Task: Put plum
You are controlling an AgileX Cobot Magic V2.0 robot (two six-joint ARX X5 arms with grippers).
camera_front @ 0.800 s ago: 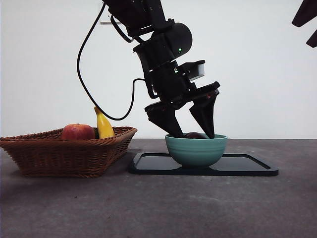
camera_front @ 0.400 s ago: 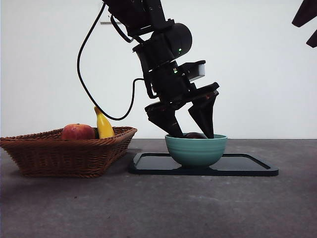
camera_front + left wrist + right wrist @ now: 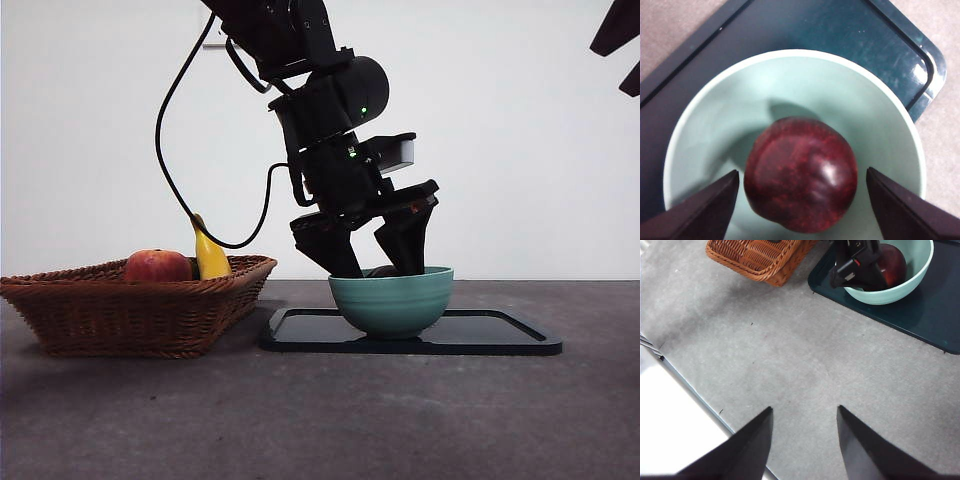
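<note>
Grey tabletop; glossy maroon plum (image 3: 801, 174) sits in bowl (image 3: 880, 125).

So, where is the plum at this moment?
The plum lies inside the green bowl on the dark tray, right of the wicker basket in the front view. The left gripper is around it, jaws open.

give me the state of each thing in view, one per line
plum: lying in the bowl, not gripped
bowl: upright on the tray, tipped a little
tray: flat on the table
basket: upright beside the tray, holding a red-orange fruit and a banana
left end effector: open, straddling the plum
right end effector: open, holding nothing, apart from the fruit
</note>
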